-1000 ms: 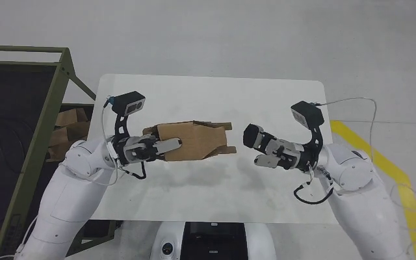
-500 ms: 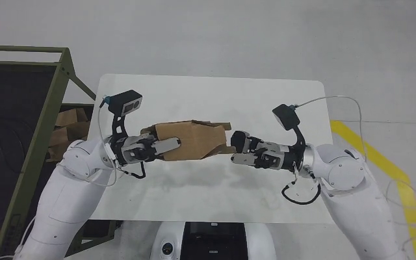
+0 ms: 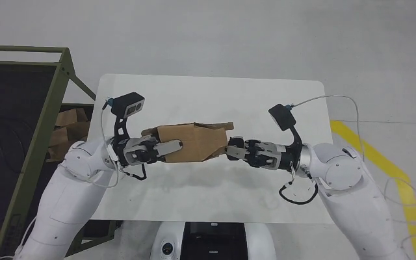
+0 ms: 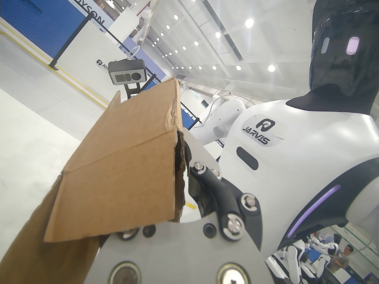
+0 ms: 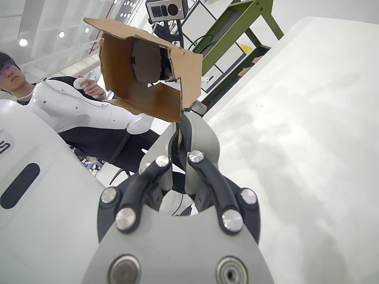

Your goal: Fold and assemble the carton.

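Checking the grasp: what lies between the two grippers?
The carton spans it in the top view, the left gripper holding one end, the right gripper pinching the other.

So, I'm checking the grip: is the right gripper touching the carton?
Touching. The right wrist view shows the right gripper pinching the edge of the carton, with the cardboard sandwiched between its fingers and no gap.

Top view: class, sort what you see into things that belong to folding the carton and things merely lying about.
Belongs to the job: brown corrugated cardboard carton; left hand and right hand, both shut on it; white rectangular table beneath.
Just lying about: green metal frame; loose brown cardboard pieces by it; yellow floor stripe.
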Robot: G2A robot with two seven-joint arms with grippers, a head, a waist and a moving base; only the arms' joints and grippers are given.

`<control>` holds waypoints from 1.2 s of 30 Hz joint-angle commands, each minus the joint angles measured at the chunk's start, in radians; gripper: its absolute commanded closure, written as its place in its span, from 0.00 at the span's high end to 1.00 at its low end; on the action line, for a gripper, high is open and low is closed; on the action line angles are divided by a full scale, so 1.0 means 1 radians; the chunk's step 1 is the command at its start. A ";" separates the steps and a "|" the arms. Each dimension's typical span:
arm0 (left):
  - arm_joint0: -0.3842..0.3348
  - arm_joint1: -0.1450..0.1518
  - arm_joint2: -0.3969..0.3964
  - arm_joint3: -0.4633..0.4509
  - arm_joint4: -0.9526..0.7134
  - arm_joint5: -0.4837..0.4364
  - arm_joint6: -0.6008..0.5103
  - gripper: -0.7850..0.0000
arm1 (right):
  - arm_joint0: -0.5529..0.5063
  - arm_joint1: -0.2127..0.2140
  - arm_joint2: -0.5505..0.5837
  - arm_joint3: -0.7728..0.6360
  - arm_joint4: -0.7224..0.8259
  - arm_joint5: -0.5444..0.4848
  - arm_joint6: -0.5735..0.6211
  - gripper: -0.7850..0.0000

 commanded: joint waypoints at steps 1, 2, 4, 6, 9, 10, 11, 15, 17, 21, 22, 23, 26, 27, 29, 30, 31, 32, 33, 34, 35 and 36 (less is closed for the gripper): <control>0.000 0.000 0.003 0.004 0.001 0.000 0.000 0.00 | -0.001 0.001 0.000 -0.001 0.002 -0.001 -0.003 0.00; 0.000 0.001 0.003 0.007 0.001 -0.001 0.001 0.00 | -0.001 0.001 0.002 -0.002 0.000 -0.004 -0.009 0.00; 0.000 0.001 0.006 0.011 0.000 -0.001 0.001 0.00 | -0.003 0.001 0.002 -0.006 -0.003 -0.008 -0.018 0.00; 0.000 0.001 0.008 0.012 -0.001 -0.001 0.001 0.00 | -0.006 0.002 0.002 -0.011 -0.004 -0.008 -0.022 0.00; 0.001 0.002 0.014 0.013 -0.001 -0.001 0.001 0.00 | -0.008 0.003 0.003 -0.015 -0.007 -0.007 -0.026 0.00; 0.000 0.002 0.015 0.013 0.000 -0.001 0.001 0.00 | -0.008 0.003 0.003 -0.017 -0.009 -0.007 -0.028 0.00; 0.000 0.002 0.017 0.013 0.000 0.000 0.000 0.00 | -0.009 0.003 0.003 -0.017 -0.009 -0.007 -0.030 0.00; -0.001 0.003 0.025 0.015 0.001 0.003 -0.003 0.00 | -0.012 0.004 0.003 -0.022 -0.013 -0.009 -0.046 0.00; -0.001 0.003 0.028 0.017 0.002 0.004 -0.004 0.00 | -0.014 0.004 0.003 -0.025 -0.015 -0.010 -0.055 0.00; -0.001 0.004 0.036 0.018 0.002 0.005 -0.005 0.00 | -0.017 0.005 0.004 -0.030 -0.019 -0.013 -0.067 0.00; -0.001 0.004 0.037 0.018 0.002 0.005 -0.005 0.00 | -0.017 0.005 0.004 -0.030 -0.020 -0.012 -0.069 0.00; -0.001 0.004 0.039 0.018 0.002 0.005 -0.005 0.00 | -0.018 0.005 0.004 -0.031 -0.020 -0.012 -0.070 0.00; 0.001 0.005 0.042 0.018 0.002 0.003 -0.003 0.00 | -0.017 0.005 0.002 -0.033 -0.022 -0.010 -0.073 0.00; 0.001 0.005 0.044 0.017 0.002 0.003 -0.003 0.00 | -0.017 0.006 0.001 -0.033 -0.022 -0.009 -0.074 0.00; 0.001 0.005 0.046 0.018 0.003 0.002 -0.003 0.00 | -0.015 0.006 -0.001 -0.031 -0.025 -0.007 -0.075 0.00; 0.001 0.006 0.047 0.019 0.002 0.002 -0.002 0.00 | -0.014 0.006 -0.003 -0.031 -0.026 -0.006 -0.076 0.00; 0.001 0.006 0.048 0.019 0.003 0.002 -0.002 0.00 | -0.014 0.006 -0.004 -0.030 -0.025 -0.005 -0.077 0.00; 0.001 0.006 0.049 0.020 0.003 0.001 -0.001 0.00 | -0.013 0.006 -0.004 -0.029 -0.024 -0.005 -0.078 0.00; 0.001 0.007 0.050 0.021 0.003 0.001 -0.001 0.00 | -0.013 0.006 -0.005 -0.028 -0.023 -0.005 -0.079 0.00; 0.001 0.007 0.050 0.022 0.002 0.001 -0.001 0.00 | -0.013 0.006 -0.005 -0.028 -0.023 -0.006 -0.079 0.00; 0.001 0.007 0.051 0.022 0.002 0.000 0.000 0.00 | -0.013 0.006 -0.005 -0.027 -0.023 -0.007 -0.080 0.00; 0.002 0.008 0.051 0.024 0.003 0.001 -0.001 0.00 | -0.013 0.006 -0.005 -0.027 -0.023 -0.007 -0.081 0.00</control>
